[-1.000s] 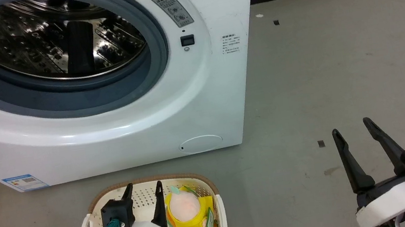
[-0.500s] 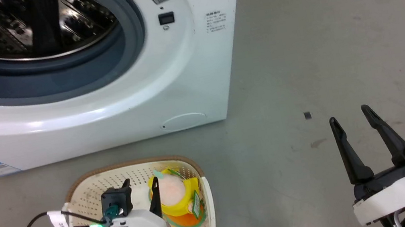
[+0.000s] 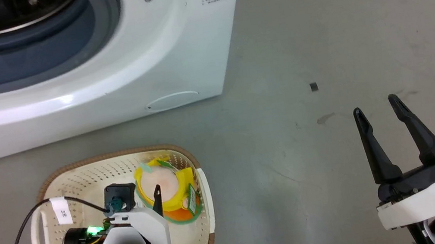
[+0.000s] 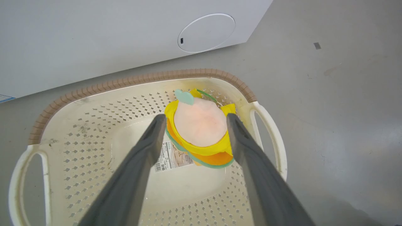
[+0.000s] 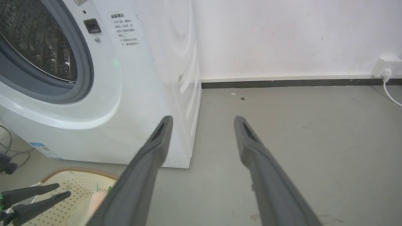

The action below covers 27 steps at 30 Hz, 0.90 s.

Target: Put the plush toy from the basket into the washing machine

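Plush toy: the plush toy [image 4: 199, 125] lies in the far right part of the basket [image 4: 141, 78], pale pink round side up, with yellow, orange and green edging under it.
Left tool: the left tool [image 4: 195, 116] is coming down above the basket with its jaws wide apart, still short of the toy and gripping nothing.
Right tool: the right tool [image 3: 374, 104] hangs over bare floor well to the right of the basket, jaws apart and empty.
Around: the washing machine [image 3: 106, 83] stands just beyond the basket with its porthole open. A round service cover [image 4: 206, 33] sits low on its front. A label sticker [image 4: 171, 157] on the basket bottom is partly under the toy.
In the way: the basket's right wall and white handle [image 4: 270, 125] are close beside the toy.
Surface and room: a grey floor [image 3: 296, 39] with a small dark mark [image 3: 314, 86], a white wall [image 5: 282, 37] with a black skirting strip [image 5: 282, 83], and a wall socket [image 5: 388, 64] at the far right.
Hard to make out: the porthole is cut off at the top of the head view, the left arm's body hides the left finger there, and the print on the stickers is too small to read.
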Tool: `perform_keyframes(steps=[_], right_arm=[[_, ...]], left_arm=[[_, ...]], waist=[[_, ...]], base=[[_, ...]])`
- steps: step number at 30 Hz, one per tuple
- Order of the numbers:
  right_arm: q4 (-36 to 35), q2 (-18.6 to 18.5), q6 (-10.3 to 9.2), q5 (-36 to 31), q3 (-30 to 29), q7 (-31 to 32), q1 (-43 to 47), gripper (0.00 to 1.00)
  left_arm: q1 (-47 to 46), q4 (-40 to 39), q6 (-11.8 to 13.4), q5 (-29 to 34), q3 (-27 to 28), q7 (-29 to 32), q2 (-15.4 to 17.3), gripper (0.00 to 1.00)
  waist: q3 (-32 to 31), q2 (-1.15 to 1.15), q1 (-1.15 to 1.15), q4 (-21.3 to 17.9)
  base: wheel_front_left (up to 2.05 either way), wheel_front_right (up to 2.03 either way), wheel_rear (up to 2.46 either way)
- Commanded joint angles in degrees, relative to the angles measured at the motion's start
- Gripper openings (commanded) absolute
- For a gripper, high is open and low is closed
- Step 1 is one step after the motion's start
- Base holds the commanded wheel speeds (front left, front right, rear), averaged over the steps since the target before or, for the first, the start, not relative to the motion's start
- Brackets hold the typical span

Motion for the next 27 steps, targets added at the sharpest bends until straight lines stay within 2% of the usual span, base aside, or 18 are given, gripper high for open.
perform_keyframes(steps=[1, 13, 18, 27], right_arm=[[-0.3, 0.0, 0.02, 0.7, 0.3, -0.5, -1.3, 1.00], [0.0, 0.0, 0.03, 3.3, 2.2, -1.9, -3.0, 1.00], [-0.2, 0.0, 0.03, 4.3, 2.7, -2.5, -3.7, 1.00], [-0.1, 0.0, 0.03, 6.6, 4.4, -3.6, -4.3, 1.00]], left_arm=[[-1.7, 1.6, 0.0, -0.8, -0.2, 0.2, 0.5, 1.00], [-9.2, 9.8, -0.5, -3.4, -1.9, 2.9, 1.5, 1.00], [-12.1, 13.1, 0.1, -5.2, -1.9, 5.7, 2.2, 1.00], [-15.8, 18.6, -0.6, -8.7, -1.8, 6.0, 3.3, 1.00]], waist=[[1.4, 0.00, -0.01, -0.7], [6.9, 0.00, -0.01, -3.2], [9.0, 0.00, -0.01, -4.4], [12.8, 0.00, -0.01, -6.5]], base=[[0.00, 0.00, 0.00], [0.00, 0.00, 0.00], [0.00, 0.00, 0.00], [0.00, 0.00, 0.00]])
